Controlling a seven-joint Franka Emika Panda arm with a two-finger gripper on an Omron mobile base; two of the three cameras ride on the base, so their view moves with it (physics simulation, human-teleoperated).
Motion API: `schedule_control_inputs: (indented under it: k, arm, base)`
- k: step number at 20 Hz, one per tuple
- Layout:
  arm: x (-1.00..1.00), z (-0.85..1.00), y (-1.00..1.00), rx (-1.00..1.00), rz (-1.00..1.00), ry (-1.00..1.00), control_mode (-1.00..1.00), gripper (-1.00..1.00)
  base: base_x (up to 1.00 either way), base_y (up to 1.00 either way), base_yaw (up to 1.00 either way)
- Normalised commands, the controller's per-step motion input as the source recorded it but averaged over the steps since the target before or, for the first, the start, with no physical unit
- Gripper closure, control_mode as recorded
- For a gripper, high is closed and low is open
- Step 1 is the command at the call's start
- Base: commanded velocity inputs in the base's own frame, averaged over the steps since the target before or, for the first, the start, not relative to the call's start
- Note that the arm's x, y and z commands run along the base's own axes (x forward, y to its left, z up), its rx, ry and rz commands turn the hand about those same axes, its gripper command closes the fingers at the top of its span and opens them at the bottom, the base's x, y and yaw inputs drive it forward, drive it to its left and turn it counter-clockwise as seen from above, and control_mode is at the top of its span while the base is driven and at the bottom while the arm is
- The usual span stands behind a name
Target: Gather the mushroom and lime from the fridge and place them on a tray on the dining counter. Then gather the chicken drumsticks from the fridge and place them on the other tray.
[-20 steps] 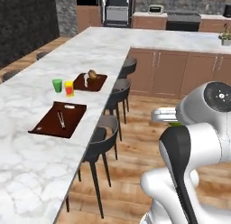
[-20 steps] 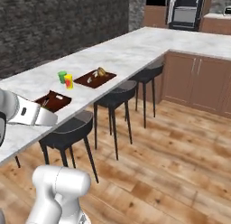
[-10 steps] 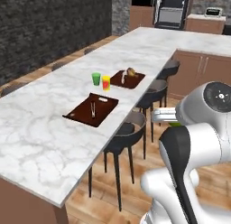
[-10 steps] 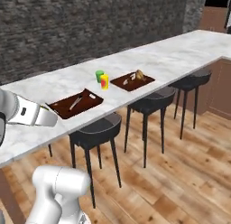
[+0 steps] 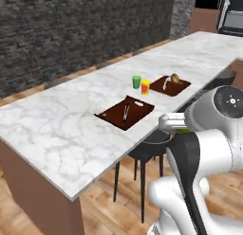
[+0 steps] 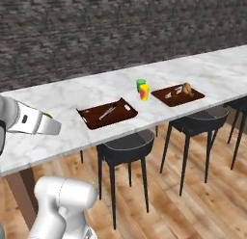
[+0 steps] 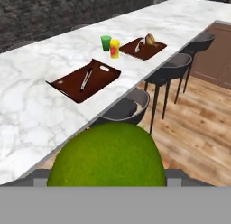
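Note:
A green lime (image 7: 106, 155) sits between the fingers of my gripper (image 7: 106, 175), which is shut on it, held in the air short of the marble dining counter (image 7: 27, 105). A sliver of the lime (image 5: 183, 131) shows behind the hand, and again in the right base view (image 6: 47, 115). Two dark brown trays lie on the counter. The nearer tray (image 7: 67, 87) carries a slim utensil. The farther tray (image 7: 135, 49) holds a tan mushroom (image 7: 149, 39), also seen from the left base camera (image 5: 175, 78). The drumsticks are out of view, but part of the fridge shows.
A green cup (image 7: 105, 42) and a yellow cup (image 7: 115, 48) stand between the trays. Black stools (image 7: 128, 105) are tucked under the counter's near edge, over a wooden floor. A dark stone wall (image 6: 96, 31) runs behind the counter.
The whole scene has swung across both base views as the base moved, so the counter now lies more squarely ahead. The lime stays in the gripper.

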Motion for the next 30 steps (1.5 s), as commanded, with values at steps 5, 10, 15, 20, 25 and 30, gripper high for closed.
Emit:
schedule_control_inputs:
  k: [5,10,15,20,25,30]
  arm:
    - [0.0,0.0,0.0,0.0,0.0,0.0,1.0,1.0]
    - [0.0,0.0,0.0,0.0,0.0,0.0,1.0,1.0]
    - [0.0,0.0,0.0,0.0,0.0,0.0,1.0,1.0]
    - [0.0,0.0,0.0,0.0,0.0,0.0,1.0,1.0]
    - [0.0,0.0,0.0,0.0,0.0,0.0,1.0,1.0]
    - [0.0,0.0,0.0,0.0,0.0,0.0,1.0,1.0]
  base:
    - [0.34,-0.38,0.41]
    - [0.42,-0.48,0.38]
    - [0.44,-0.48,0.37]
    - [0.45,-0.46,0.37]
    - [0.5,-0.46,0.37]
    - [0.55,-0.48,0.36]
